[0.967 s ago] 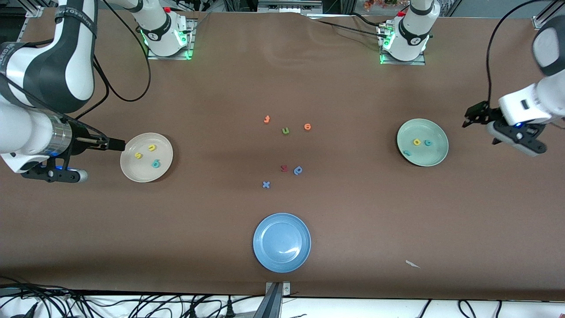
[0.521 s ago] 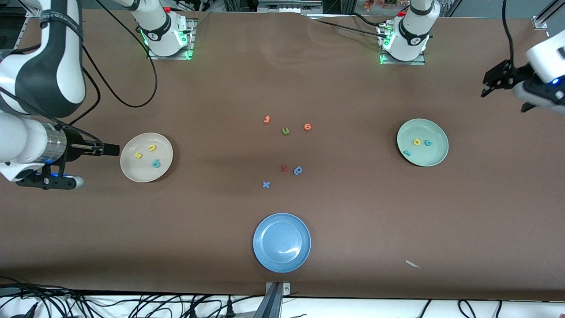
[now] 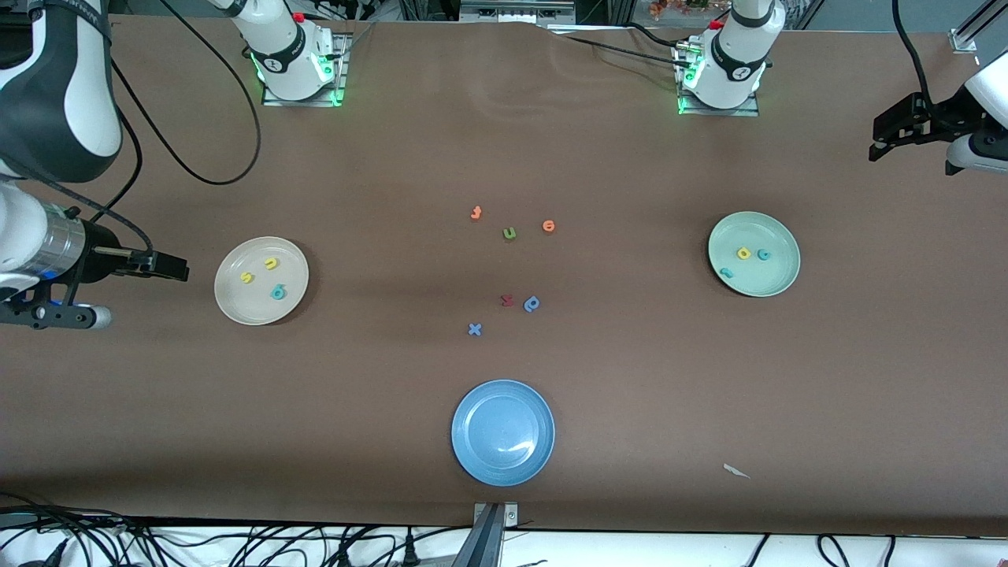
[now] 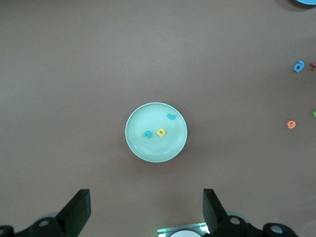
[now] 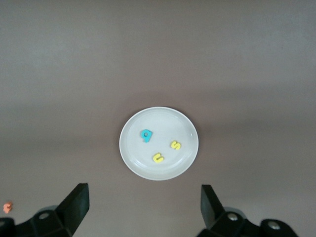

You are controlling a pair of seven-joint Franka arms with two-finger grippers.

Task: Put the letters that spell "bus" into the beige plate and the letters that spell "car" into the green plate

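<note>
Although both words already sit in their dishes, the scene is not beyond spoiling: at the middle left of the front view the beige plate [image 3: 261,280] holds the yellow "s" [image 3: 246,277], the yellow "u" [image 3: 271,264] and the teal "b" [image 3: 278,292], and at the middle right the green plate [image 3: 754,253] holds the yellow "a" [image 3: 743,253], the teal "c" [image 3: 763,254] and the teal "r" [image 3: 726,273]. The right gripper [image 3: 175,267] hangs at the left edge of the frame just beside the beige plate, jaws spread wide and holding nothing, and the left gripper [image 3: 894,135] hangs at the upper right edge, clear of the green plate, also wide and bare; both wrist views show the spread fingers with only table between them. In my judgement the sorting is done, so the risk lies in any further motion: the right gripper is close enough that a low sweep toward the centre could clip the plate rim and tip the light foam letters out. The leftover letters in the centre, such as the olive "u" [image 3: 509,233] and the blue "p" [image 3: 532,303], could be mistaken for wanted ones and spoil a finished word. The blue plate [image 3: 502,432] at the lower centre sits unused
</note>
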